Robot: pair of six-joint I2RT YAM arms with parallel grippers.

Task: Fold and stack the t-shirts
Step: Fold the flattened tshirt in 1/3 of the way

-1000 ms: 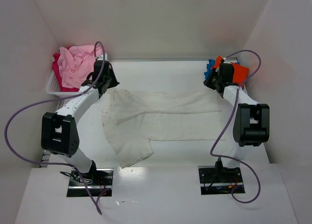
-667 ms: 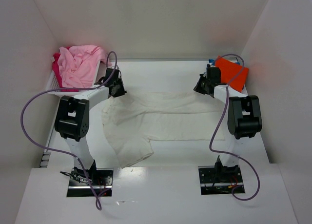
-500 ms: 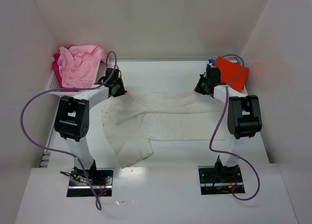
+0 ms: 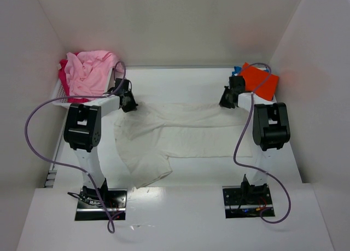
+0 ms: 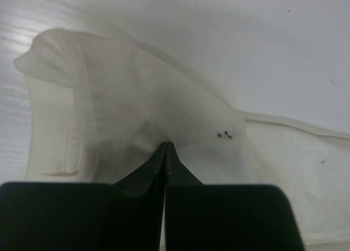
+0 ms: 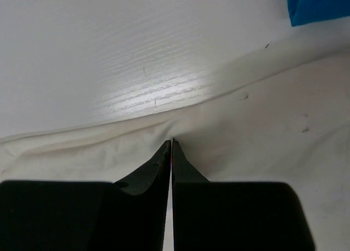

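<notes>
Two elbows now stand raised nearest us. Between the arms the cream-white t-shirt [image 4: 180, 133] lies partly folded. At its far hem the left gripper [image 4: 129, 103] and right gripper [image 4: 226, 100] have just pinched shut on the cloth, so we judge the fold can go on. Beyond wait the pink shirt [image 4: 90, 70] and orange shirt [image 4: 260, 81].
</notes>
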